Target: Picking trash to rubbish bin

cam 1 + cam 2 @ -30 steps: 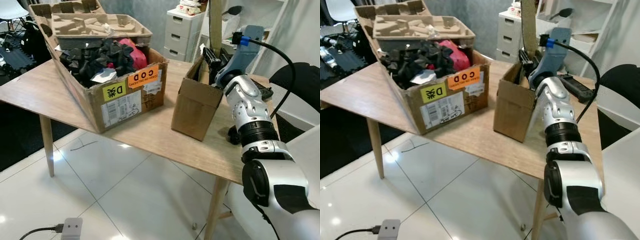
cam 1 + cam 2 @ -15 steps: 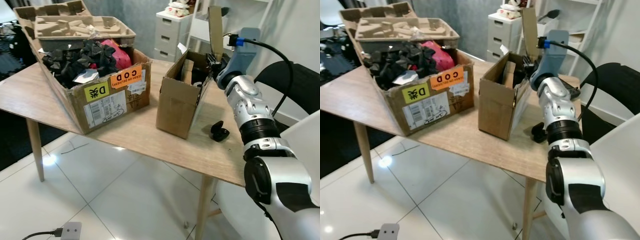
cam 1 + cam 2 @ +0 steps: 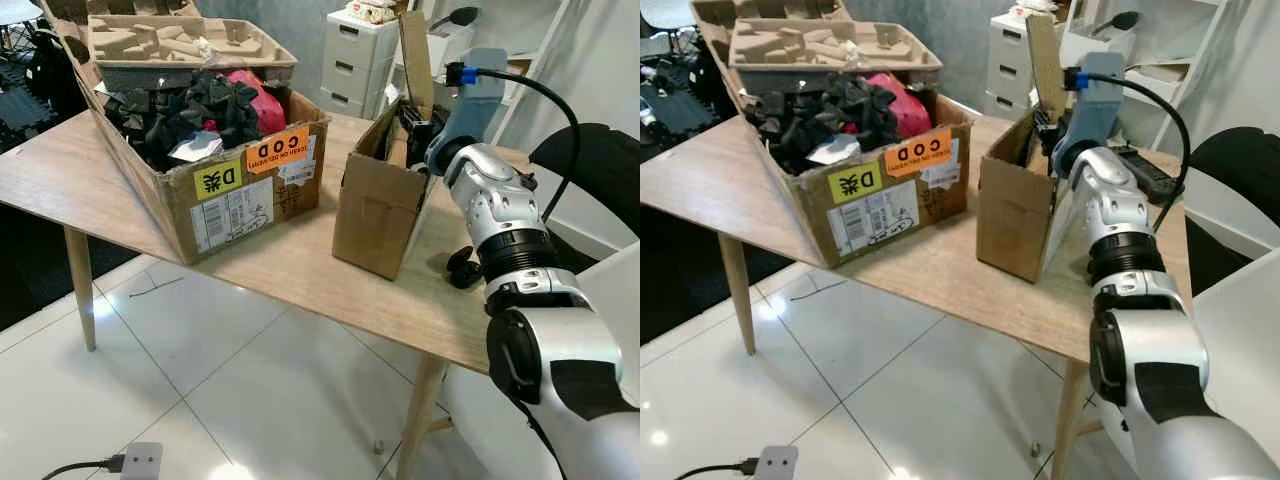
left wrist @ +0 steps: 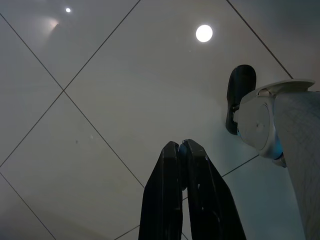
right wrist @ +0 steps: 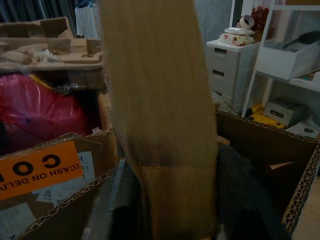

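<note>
Bench [image 3: 300, 262]: pale wood, running from the left edge to the right of the head views, over a white tiled floor [image 3: 200, 380].
Big box [image 3: 240, 195]: upper left of the frame, on the bench, heaped with black scraps [image 3: 190, 110], a red bag [image 3: 262, 100] and a pulp tray [image 3: 180, 45] on top; an orange COD sticker [image 3: 280, 150] on its side.
Small box [image 3: 380, 215]: centre of the frame, on the bench just right of the big box, top open.
Card strip [image 3: 416, 60]: tall and upright, rising out of the small box at upper centre; in the right wrist view it stands just in front of the lens.
Right hand [image 3: 1045, 125]: at the small box's far rim, at the foot of the card strip; I cannot tell whether its fingers are apart or clamped on the strip.
Black lump [image 3: 463, 268]: on the bench, right of centre, beside the right arm.
Left hand [image 4: 182, 150]: hangs idle over the floor, fingers pressed together, holding nothing.
Drawers [image 3: 358, 55]: white, behind the bench at top centre.
Left arm's camera mount: above the floor, bottom left.
</note>
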Robot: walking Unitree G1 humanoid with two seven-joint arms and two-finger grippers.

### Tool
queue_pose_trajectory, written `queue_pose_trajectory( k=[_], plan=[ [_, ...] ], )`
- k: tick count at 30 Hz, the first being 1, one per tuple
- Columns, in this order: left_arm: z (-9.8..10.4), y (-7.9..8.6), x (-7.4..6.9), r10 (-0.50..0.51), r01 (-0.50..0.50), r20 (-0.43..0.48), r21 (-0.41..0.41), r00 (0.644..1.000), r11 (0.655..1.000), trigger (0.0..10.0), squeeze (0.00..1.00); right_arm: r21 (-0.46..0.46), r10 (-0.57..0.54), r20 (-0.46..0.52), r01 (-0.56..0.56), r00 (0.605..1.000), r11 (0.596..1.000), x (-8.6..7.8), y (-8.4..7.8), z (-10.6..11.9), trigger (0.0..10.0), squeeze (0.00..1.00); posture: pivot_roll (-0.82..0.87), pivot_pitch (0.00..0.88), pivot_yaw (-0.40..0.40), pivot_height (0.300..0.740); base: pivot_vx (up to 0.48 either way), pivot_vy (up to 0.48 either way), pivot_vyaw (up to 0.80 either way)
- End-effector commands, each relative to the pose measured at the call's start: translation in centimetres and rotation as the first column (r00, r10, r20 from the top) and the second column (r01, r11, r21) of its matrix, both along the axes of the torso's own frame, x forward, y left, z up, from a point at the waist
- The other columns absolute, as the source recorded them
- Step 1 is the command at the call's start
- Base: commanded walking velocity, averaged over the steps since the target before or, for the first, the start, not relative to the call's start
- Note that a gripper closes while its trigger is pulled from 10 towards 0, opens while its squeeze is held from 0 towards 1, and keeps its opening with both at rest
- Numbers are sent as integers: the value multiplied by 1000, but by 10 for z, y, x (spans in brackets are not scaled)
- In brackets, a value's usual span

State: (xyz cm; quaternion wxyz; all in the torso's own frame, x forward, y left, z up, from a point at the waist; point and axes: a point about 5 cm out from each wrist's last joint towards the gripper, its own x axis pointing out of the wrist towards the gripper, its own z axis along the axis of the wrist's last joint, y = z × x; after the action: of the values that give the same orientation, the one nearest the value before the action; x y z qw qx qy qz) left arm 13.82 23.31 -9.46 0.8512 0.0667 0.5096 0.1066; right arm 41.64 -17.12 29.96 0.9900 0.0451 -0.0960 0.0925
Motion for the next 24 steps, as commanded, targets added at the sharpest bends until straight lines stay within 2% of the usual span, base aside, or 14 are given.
queue_pose_trajectory(
  k=[1,2,7,8,9,11,12,13,16,17,18,21,22,24],
  plan=[
    [-2,3,-7,-9,9,-25,7,1000,1000,10000,0,32,-1,-6,2,1000,999,-1,-1,0,10000,855,10,56,-24,740,0,0,0],
    [-2,3,-8,-7,7,-27,8,1000,1000,10000,0,43,-23,-3,23,1000,999,-1,-4,1,10000,1000,10,56,-24,740,0,0,0],
    [-2,4,-8,-2,2,-27,9,1000,1000,10000,0,59,-38,5,38,999,998,-2,-7,4,10000,1000,10,56,-24,740,0,0,0],
    [-1,6,-8,8,-8,-24,11,1000,1000,10000,0,76,-48,15,46,999,996,-2,-9,8,10000,835,11,56,-22,740,0,0,0],
    [-1,6,-8,8,-8,-24,11,1000,1000,10000,0,76,-48,15,46,999,996,-2,-9,8,10000,835,11,56,-22,740,0,0,0],
    [0,11,-8,43,-43,-12,15,999,999,10000,0,97,-50,38,46,998,994,-4,-9,13,10000,255,11,56,-22,740,0,0,0],
    [1,15,-7,75,-75,0,16,997,997,10000,0,114,-35,74,27,997,993,-5,-8,18,10000,0,12,54,-22,740,0,0,0],
    [1,15,-7,75,-75,0,16,997,997,10000,0,114,-35,74,27,997,993,-5,-8,18,10000,0,12,54,-22,740,0,0,0],
    [10,36,-2,232,-234,77,25,970,972,10000,0,176,39,230,-81,972,981,-16,-4,39,10000,0,12,54,-22,740,0,0,0],
    [10,36,-2,232,-234,77,25,970,972,10000,0,176,39,230,-81,972,981,-16,-4,39,10000,0,12,54,-22,740,0,0,0],
    [16,48,1,291,-297,118,34,949,954,10000,0,197,64,277,-122,959,973,-20,-3,44,10000,0,16,54,-24,740,0,0,0],
    [21,57,4,333,-343,152,41,930,938,10000,0,213,83,307,-154,948,965,-23,-3,47,10000,0,16,54,-24,740,0,0,0],
    [32,77,8,403,-425,217,66,889,903,10000,0,243,143,348,-236,927,941,-30,0,49,10000,0,24,56,-25,740,0,0,0],
    [32,77,8,403,-425,217,66,889,903,10000,0,243,143,348,-236,927,941,-30,0,49,10000,0,24,56,-25,740,0,0,0]
  ],
)
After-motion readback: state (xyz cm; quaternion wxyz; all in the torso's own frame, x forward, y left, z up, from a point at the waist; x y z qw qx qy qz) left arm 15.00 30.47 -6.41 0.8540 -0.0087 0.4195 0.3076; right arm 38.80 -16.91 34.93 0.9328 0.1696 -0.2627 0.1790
